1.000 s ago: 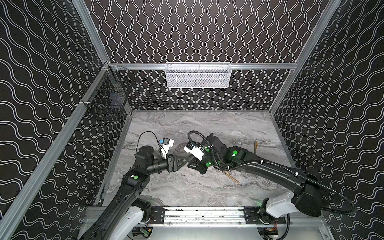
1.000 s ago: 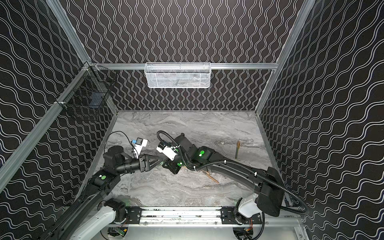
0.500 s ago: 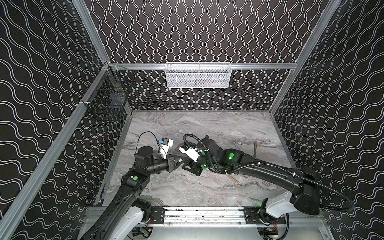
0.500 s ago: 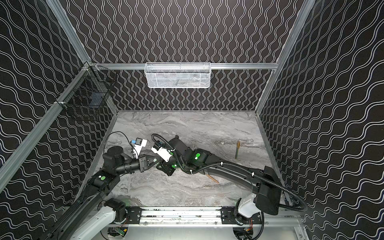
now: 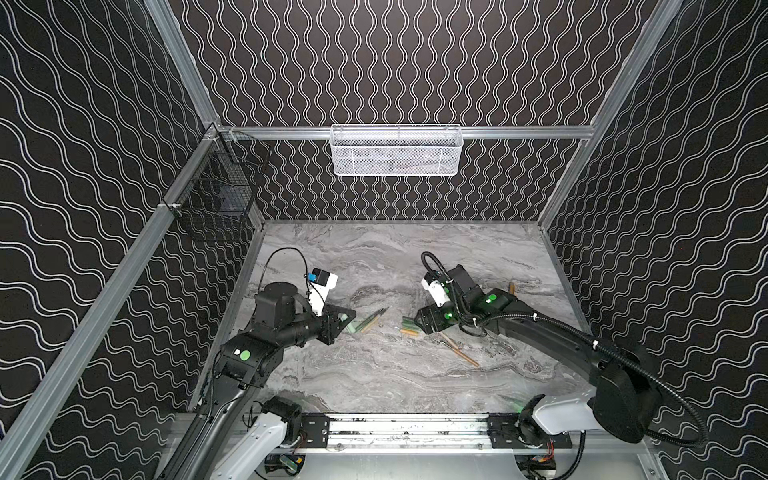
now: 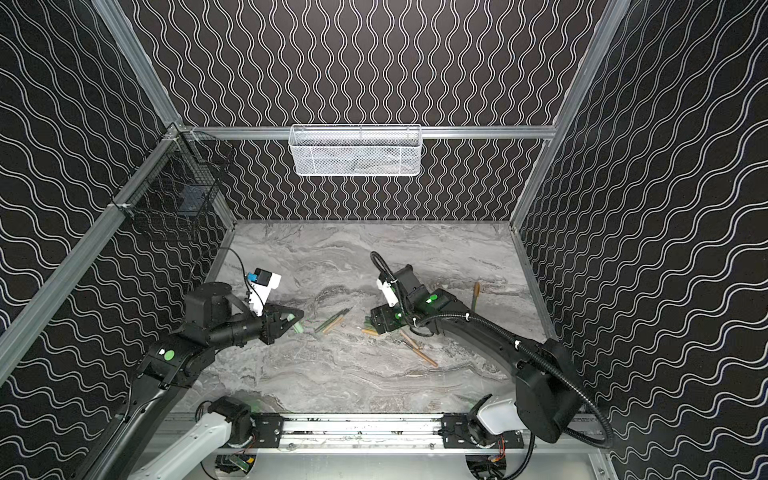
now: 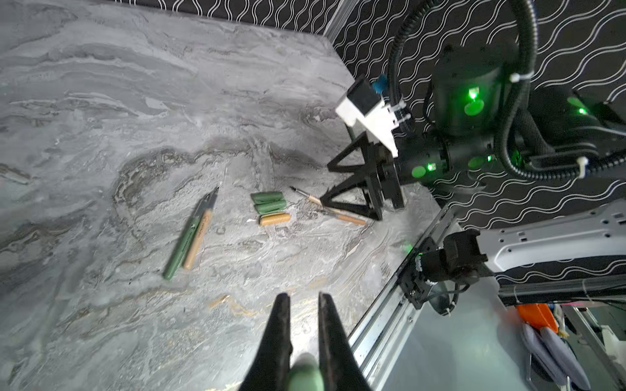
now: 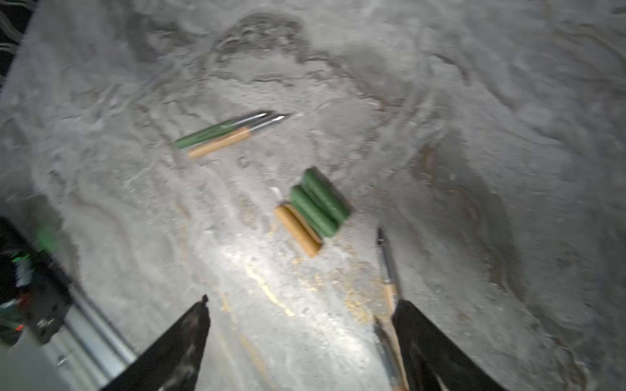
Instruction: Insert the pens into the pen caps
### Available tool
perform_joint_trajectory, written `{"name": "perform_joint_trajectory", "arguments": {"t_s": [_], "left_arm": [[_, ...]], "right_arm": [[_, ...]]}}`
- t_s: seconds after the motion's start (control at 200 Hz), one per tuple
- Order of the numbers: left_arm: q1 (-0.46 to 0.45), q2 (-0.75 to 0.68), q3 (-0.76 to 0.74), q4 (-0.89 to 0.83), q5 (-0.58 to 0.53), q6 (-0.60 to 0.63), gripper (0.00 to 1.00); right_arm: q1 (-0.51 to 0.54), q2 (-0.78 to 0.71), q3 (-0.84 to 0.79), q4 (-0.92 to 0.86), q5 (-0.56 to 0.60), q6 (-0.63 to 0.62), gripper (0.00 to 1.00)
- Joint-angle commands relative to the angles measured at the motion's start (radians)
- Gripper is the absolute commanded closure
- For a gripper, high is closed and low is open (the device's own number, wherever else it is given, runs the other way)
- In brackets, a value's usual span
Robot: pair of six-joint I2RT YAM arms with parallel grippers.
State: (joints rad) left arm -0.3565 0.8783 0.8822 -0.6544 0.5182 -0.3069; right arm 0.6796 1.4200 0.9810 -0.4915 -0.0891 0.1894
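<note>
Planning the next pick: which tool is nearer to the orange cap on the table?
Right. The right tool stands open just beside the orange cap; the left tool, shut on a green cap, is farther off.

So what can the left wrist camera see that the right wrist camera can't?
Only the left wrist view shows the left gripper shut on a green cap, and the right arm from outside. Only the right wrist view shows a blurry dark part with a green glow; I cannot tell what it is. Both show the right gripper open, a green pen beside an orange pen, three loose caps and two more pens on the marble table.
</note>
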Motion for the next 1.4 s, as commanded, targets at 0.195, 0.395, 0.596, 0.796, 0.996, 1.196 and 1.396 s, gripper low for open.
{"name": "perform_joint_trajectory", "arguments": {"t_s": [0.195,0.395,0.596,0.796,0.996,1.196,1.396], "left_arm": [[-0.001,-0.029,-0.028,0.007,0.011,0.038,1.0],[0.0,-0.028,-0.038,0.022,0.014,0.037,1.0],[-0.001,-0.036,-0.047,0.036,0.006,0.032,1.0],[-0.001,-0.029,-0.049,0.041,0.001,0.034,1.0],[-0.001,-0.033,-0.052,0.042,-0.001,0.032,1.0],[-0.001,-0.038,-0.054,0.047,-0.006,0.031,1.0],[-0.001,-0.042,-0.056,0.051,-0.001,0.03,1.0]], "right_arm": [[-0.073,0.119,-0.032,-0.076,0.113,-0.096,0.31],[-0.074,0.212,0.009,-0.108,0.12,-0.146,0.54],[-0.073,0.254,0.01,-0.126,0.114,-0.166,0.6],[-0.074,0.287,0.046,-0.139,0.109,-0.175,0.62],[-0.073,0.333,0.06,-0.15,0.101,-0.177,0.72],[-0.073,0.384,0.089,-0.196,0.118,-0.166,0.78],[-0.073,0.377,0.115,-0.2,0.093,-0.183,0.94]]}}
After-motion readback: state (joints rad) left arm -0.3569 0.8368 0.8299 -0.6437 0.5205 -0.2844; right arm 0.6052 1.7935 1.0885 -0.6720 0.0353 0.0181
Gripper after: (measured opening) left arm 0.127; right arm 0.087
